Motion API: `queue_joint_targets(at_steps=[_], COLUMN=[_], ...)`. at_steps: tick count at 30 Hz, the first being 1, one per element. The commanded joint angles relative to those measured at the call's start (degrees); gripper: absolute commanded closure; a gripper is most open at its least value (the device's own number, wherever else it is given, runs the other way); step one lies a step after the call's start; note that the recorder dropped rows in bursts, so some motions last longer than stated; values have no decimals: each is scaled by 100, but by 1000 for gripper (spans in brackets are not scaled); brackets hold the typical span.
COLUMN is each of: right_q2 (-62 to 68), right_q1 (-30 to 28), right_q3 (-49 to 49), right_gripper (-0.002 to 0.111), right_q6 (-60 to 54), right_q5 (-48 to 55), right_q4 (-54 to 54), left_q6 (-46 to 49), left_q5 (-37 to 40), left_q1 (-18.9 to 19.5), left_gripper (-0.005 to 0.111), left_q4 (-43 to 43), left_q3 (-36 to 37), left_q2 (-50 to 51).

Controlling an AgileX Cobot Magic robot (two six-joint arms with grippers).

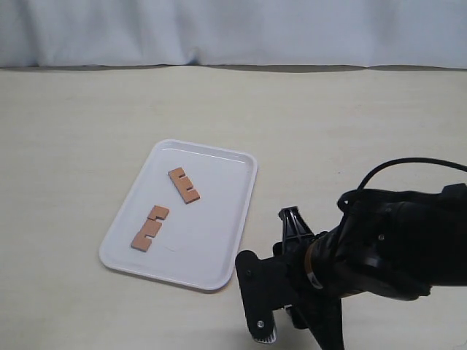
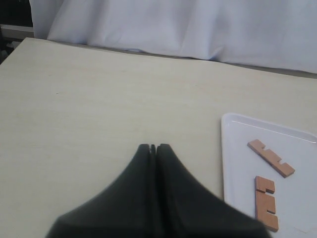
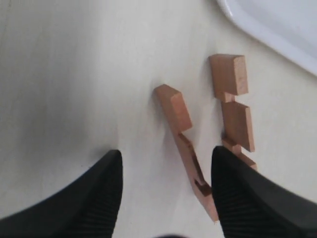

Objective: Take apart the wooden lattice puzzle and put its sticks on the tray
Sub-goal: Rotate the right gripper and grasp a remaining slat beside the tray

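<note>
Two reddish-brown notched sticks (image 1: 184, 184) (image 1: 149, 228) lie flat on the white tray (image 1: 219, 226); the left wrist view shows the same pair of sticks (image 2: 270, 157) (image 2: 265, 202) on the tray (image 2: 237, 148). Two more sticks rest on the table beside the tray's corner (image 3: 277, 25): one stands on edge (image 3: 184, 144) between the fingers of my open right gripper (image 3: 166, 161), the other (image 3: 234, 99) lies just outside one finger (image 3: 237, 188). No assembled lattice is in view. My left gripper (image 2: 153, 147) is shut on nothing, over bare table, and out of the exterior view.
The right arm (image 1: 365, 255) hangs low at the tray's near right corner and hides the two loose sticks in the exterior view. A white cloth backdrop (image 1: 233, 29) bounds the beige table (image 1: 73, 146) at the back.
</note>
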Motion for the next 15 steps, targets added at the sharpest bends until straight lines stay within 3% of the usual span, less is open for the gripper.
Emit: queue_joint_targets(at_steps=[1,15], right_q2=[35,35], right_q1=[-31,-31], right_q3=[16,16], right_gripper=[56,56], right_q6=[-40,-40], right_q5=[-149,-414], right_q4=[-22,-22], left_q6=[-11,-11], left_q5=[-55,-55], left_q1=[5,5], left_gripper=[107,107], left_q4=[-36,-36], left_q3=[13,13], left_q2=[-6,-6])
